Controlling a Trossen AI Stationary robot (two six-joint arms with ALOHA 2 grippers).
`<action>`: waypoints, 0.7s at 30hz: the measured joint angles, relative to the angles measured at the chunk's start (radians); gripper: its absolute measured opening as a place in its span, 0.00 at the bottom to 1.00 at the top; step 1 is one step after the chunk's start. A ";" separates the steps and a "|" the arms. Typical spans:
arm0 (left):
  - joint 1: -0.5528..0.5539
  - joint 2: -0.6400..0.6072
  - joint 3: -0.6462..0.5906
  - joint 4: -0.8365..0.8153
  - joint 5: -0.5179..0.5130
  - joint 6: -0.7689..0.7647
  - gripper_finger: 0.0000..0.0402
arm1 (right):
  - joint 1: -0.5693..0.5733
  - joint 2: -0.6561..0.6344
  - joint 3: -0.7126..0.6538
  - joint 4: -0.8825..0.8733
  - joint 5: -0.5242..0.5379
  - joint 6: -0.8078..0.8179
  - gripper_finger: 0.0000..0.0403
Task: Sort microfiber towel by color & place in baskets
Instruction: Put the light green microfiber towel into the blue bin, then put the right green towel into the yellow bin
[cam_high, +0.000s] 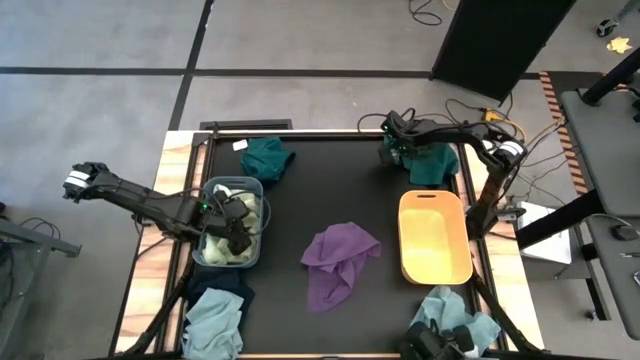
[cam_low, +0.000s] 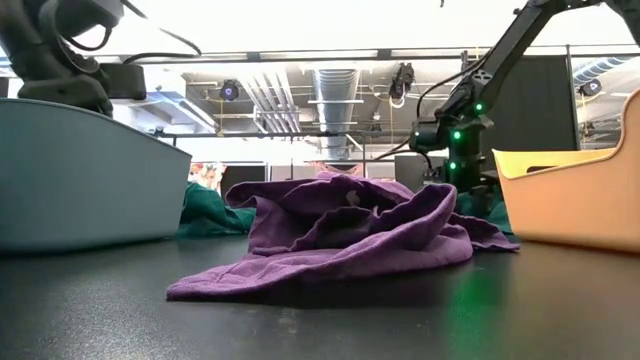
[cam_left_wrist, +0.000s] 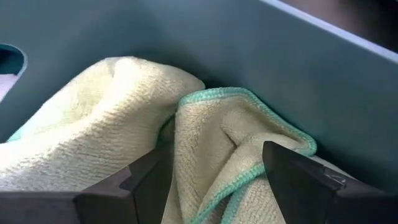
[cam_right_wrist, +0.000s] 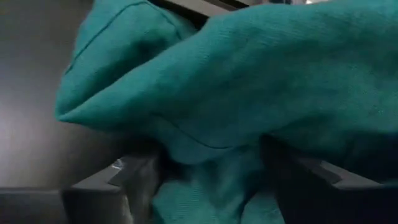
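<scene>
My left gripper (cam_high: 240, 238) is down inside the grey-blue basket (cam_high: 212, 190), open, its fingers on either side of a green-edged fold of a pale yellow-green towel (cam_left_wrist: 211, 143) lying there. My right gripper (cam_high: 398, 152) is at the table's far right corner, open over a dark teal towel (cam_high: 434, 164). A purple towel (cam_high: 340, 258) lies crumpled mid-table. Beside it stands the orange-tan basket (cam_high: 436, 270). A second dark teal towel (cam_high: 268, 158) rests bunched up near the far edge. My left gripper (cam_left_wrist: 214, 180): the pale yellow-green towel's fold fills the gap between the open fingers, and I cannot tell whether they touch it. My right gripper (cam_right_wrist: 211, 174) has a bunched part of the dark teal towel (cam_right_wrist: 205, 149) between its two open fingers, several layers, coming from above. The towel's remainder lies on the table.
Light blue-grey towels lie at the near edge, one on the left (cam_high: 212, 322) partly over a navy one (cam_high: 222, 290), one on the right (cam_high: 458, 318). The purple towel (cam_low: 340, 240) fills the middle, between the grey-blue basket (cam_low: 80, 180) and the orange-tan basket (cam_low: 570, 195).
</scene>
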 joint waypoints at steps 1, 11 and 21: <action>0.000 0.000 0.000 0.001 0.003 0.000 0.57 | 0.000 0.011 0.000 0.002 -0.001 -0.005 0.59; -0.002 -0.040 0.042 0.020 -0.037 0.081 0.57 | 0.006 -0.027 -0.006 0.027 0.020 -0.094 0.06; -0.002 -0.143 0.196 0.009 -0.157 0.221 0.57 | 0.235 -0.352 -0.008 0.035 0.011 -0.118 0.02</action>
